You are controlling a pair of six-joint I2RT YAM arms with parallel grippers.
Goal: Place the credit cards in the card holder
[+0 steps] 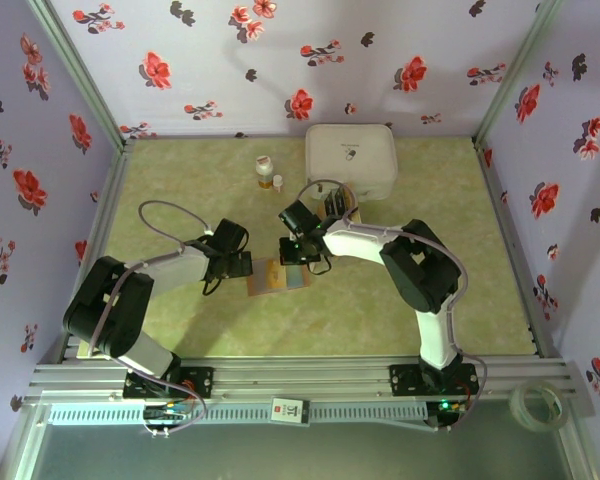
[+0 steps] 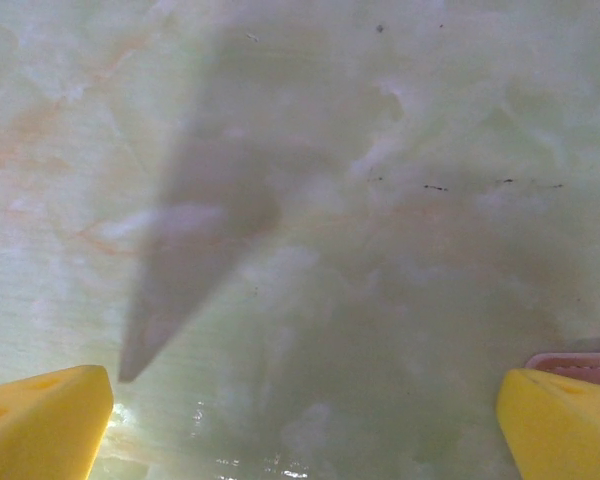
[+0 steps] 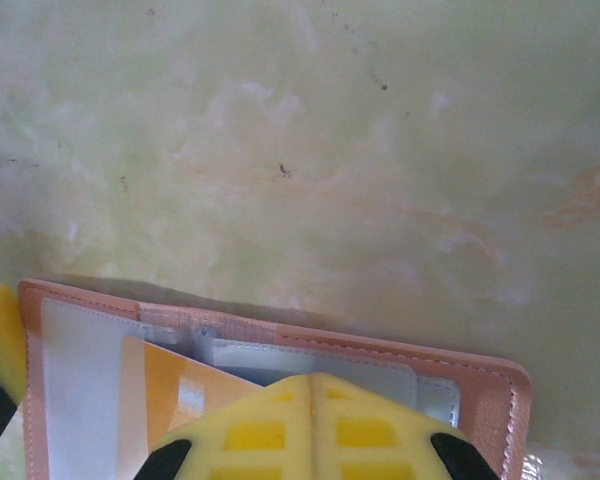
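- The table (image 1: 399, 316) carries the card holder (image 1: 278, 277) near its middle, between the two grippers. The white box (image 1: 350, 160) stands well behind.
- The holder lies spread open, grey inner side up.
- The left gripper (image 2: 305, 400) hovers just beside the holder's edge, fingers spread wide and empty.
- The right gripper (image 3: 315, 390) sits over the holder with its fingers pressed together. Whether a card edge is nipped between them I cannot tell.
- One tan-gold card (image 3: 175, 395) sits partly in a pocket — by my judgement the task is barely begun.
- The card's lower end is cut off. A dark stack (image 1: 332, 206) just beside the box may be the remaining cards — too small to confirm.
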